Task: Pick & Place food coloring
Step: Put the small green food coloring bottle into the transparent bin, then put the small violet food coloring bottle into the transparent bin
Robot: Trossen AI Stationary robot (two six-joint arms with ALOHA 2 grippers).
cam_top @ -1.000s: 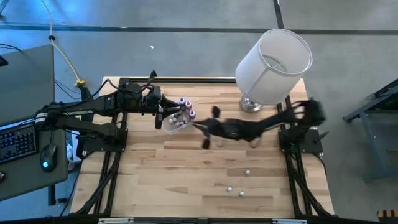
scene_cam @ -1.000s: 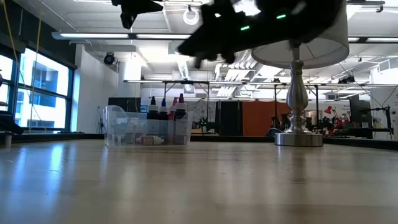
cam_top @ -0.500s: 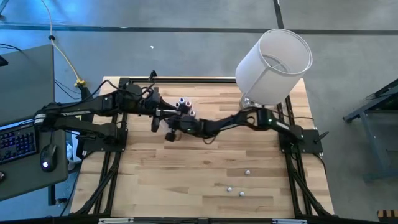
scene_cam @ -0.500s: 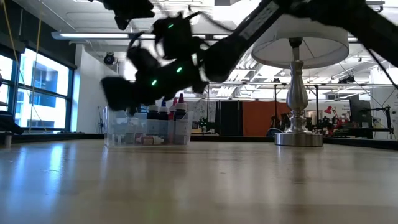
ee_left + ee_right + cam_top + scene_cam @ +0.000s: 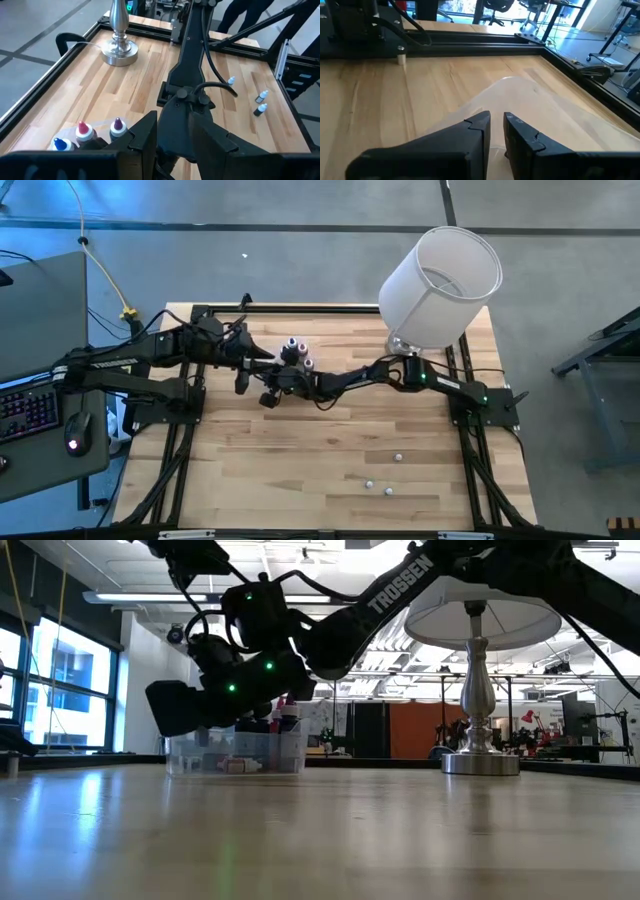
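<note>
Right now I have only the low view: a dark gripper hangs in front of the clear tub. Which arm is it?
Observer: The right arm. The high view shows it reaching across from the lamp side, with the right gripper at the clear tub.
Operator: Where is the other one?
Observer: The left gripper is close beside it, on the tub's left-arm side.
Operator: Any food coloring outside the tub?
Observer: Yes. Three small loose bottles lie on the table, toward its front edge on the right arm's side.
</note>
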